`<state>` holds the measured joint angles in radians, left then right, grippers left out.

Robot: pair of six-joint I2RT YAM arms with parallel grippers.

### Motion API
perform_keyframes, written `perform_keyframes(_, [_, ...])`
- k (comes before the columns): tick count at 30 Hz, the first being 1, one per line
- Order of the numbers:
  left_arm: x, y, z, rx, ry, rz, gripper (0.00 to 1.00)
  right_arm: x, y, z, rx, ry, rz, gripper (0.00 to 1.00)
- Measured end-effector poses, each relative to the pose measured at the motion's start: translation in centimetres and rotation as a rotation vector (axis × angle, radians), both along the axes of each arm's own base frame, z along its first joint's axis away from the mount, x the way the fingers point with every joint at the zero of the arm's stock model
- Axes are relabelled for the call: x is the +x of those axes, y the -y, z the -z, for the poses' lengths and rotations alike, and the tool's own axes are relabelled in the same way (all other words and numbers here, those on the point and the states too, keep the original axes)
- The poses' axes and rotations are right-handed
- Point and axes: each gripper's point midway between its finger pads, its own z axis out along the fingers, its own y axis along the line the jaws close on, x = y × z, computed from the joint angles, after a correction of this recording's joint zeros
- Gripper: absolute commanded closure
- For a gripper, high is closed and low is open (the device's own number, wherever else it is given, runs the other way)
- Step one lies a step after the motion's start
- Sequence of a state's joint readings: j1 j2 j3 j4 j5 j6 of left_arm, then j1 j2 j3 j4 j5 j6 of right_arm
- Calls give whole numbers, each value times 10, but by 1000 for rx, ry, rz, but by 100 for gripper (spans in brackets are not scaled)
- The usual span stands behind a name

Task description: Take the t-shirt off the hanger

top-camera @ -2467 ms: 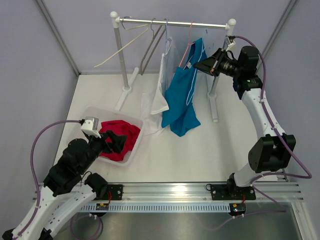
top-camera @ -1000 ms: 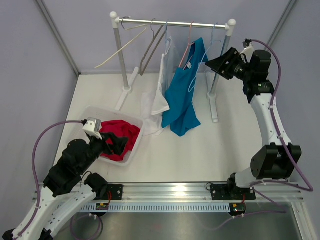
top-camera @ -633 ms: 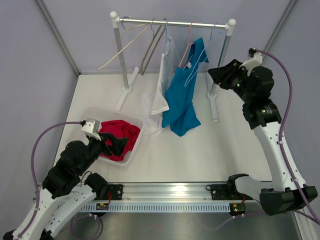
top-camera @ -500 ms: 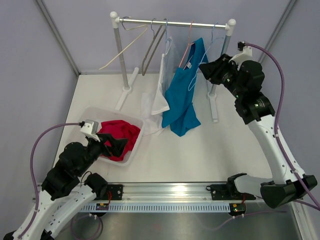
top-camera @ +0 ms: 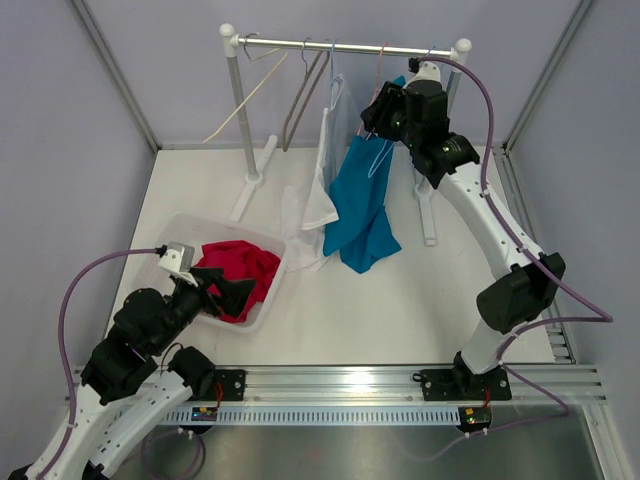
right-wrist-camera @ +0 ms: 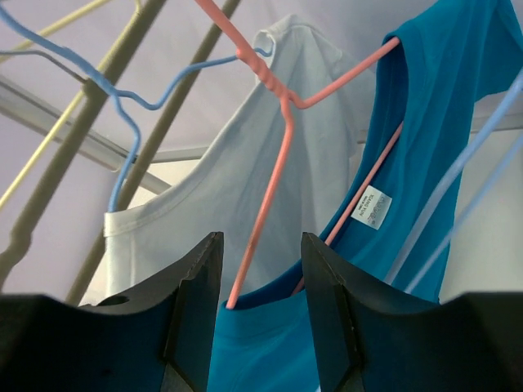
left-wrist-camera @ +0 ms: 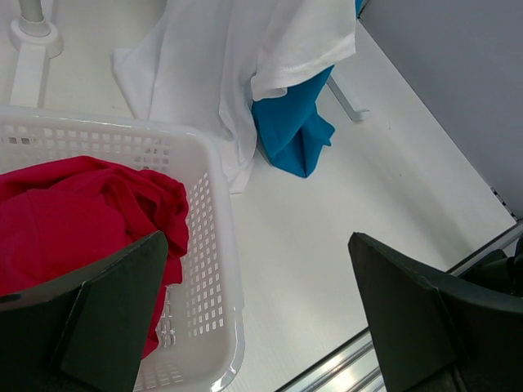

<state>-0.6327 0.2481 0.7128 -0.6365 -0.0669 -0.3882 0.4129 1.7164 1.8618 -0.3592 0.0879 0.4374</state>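
Note:
A blue t-shirt [top-camera: 360,200] hangs on a pink wire hanger [right-wrist-camera: 278,139] from the rack rail [top-camera: 350,44]. My right gripper [top-camera: 375,115] is high up by the shirt's collar, just under the rail. In the right wrist view the right gripper [right-wrist-camera: 260,245] is open. The pink wire and the blue collar edge [right-wrist-camera: 270,294] stand in the gap, touching neither finger. My left gripper [top-camera: 232,292] hovers wide open over the basket's near corner, holding nothing; in its wrist view the left gripper [left-wrist-camera: 257,245] frames the basket's side and bare table.
A white t-shirt [top-camera: 318,190] hangs beside the blue one on a light blue hanger [right-wrist-camera: 122,98]. Empty beige [top-camera: 245,95] and grey [top-camera: 300,95] hangers hang further left. A white basket [top-camera: 275,275] holds a red garment [top-camera: 240,270]. The rack's feet [top-camera: 428,215] stand on the table.
My right arm has swung in from the right of the rack to the blue t-shirt's collar. Its jaws have opened partly. The left arm has hardly moved.

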Motion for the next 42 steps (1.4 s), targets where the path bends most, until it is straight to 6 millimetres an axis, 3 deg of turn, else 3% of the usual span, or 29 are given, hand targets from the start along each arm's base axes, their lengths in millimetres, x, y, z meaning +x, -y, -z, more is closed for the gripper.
perform_keyframes(11, [0,1,0,-1,1,4,1,23,-7,20,-40,-39,19,62])
perform_keyframes(12, [0,1,0,-2,1,4,1,25,-7,22,-41,-41,19,71])
perform_keyframes(15, [0,0,0,-2,1,4,1,27,-9,28,-43,-51,20,82])
perform_keyframes(16, [0,0,0,-2,1,4,1,28,-8,28,-38,-53,26,91])
perform_keyframes(19, [-1,1,0,-2,1,4,1,29,-9,28,-28,-51,30,99])
perform_keyframes(27, [1,1,2,9,-5,5,1,25,-15,20,24,-32,7,100])
perform_keyframes(31, [1,2,2,13,-7,6,1,2,-13,6,96,0,-18,100])
perform_keyframes(36, [2,3,3,16,-12,9,1,-44,-8,-11,205,51,-77,100])
perform_keyframes(39, [4,10,7,25,-35,31,1,-70,-5,-11,244,73,-113,100])
perform_keyframes(42, [5,24,10,18,-73,87,1,-91,0,4,260,65,-133,100])
